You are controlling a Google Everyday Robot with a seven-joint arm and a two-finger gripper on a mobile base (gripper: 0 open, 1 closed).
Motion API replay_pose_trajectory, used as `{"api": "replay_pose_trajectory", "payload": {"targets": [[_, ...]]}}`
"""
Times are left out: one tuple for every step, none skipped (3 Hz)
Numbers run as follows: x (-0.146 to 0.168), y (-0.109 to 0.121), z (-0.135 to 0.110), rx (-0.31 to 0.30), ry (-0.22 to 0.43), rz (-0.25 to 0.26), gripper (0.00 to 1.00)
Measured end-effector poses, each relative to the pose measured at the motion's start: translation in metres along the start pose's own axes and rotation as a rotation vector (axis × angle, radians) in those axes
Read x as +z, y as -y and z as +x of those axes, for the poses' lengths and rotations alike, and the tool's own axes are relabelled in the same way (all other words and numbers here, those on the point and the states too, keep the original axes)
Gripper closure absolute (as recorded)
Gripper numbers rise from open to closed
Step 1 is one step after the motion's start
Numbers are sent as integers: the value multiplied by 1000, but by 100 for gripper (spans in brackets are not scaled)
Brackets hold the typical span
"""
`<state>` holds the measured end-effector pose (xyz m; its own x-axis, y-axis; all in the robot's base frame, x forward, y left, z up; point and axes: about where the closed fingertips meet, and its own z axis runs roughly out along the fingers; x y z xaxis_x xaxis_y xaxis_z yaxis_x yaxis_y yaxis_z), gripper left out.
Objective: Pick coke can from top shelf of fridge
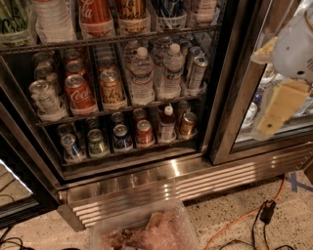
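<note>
Jaws on gripper (259, 93): spread apart, nothing held. Hanging in front of right-hand door (230, 112), outside the open compartment of fridge (161, 185). Target coke can (95, 15): well off to the left of the jaws and higher, standing on top shelf (161, 32) behind its front rail, top end out of view. Gold-orange can (131, 10) just beside it on the jaws' side, clear bottles (51, 19) on the far side. Second red can (79, 93) one rack down, about level with the jaws, far left too; wrong shelf, ignore. Progress: early, nothing done beyond facing the racks. No reach, no contact, no grip. Left: cross leftward, rise to shelf height, line up on can, close, lift clear of rail, back out. Tight neighbours, so narrow entry likely.
</note>
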<state>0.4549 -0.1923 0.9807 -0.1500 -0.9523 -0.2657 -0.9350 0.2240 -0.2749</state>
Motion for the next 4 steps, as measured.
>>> {"api": "replay_pose_trajectory", "payload": {"targets": [[11,13,-36,-53,88,12,0],[11,13,-36,-53,88,12,0],[9,21,-53,-62,186,32,0],[2,39,-82,-53,401,90,0]]}}
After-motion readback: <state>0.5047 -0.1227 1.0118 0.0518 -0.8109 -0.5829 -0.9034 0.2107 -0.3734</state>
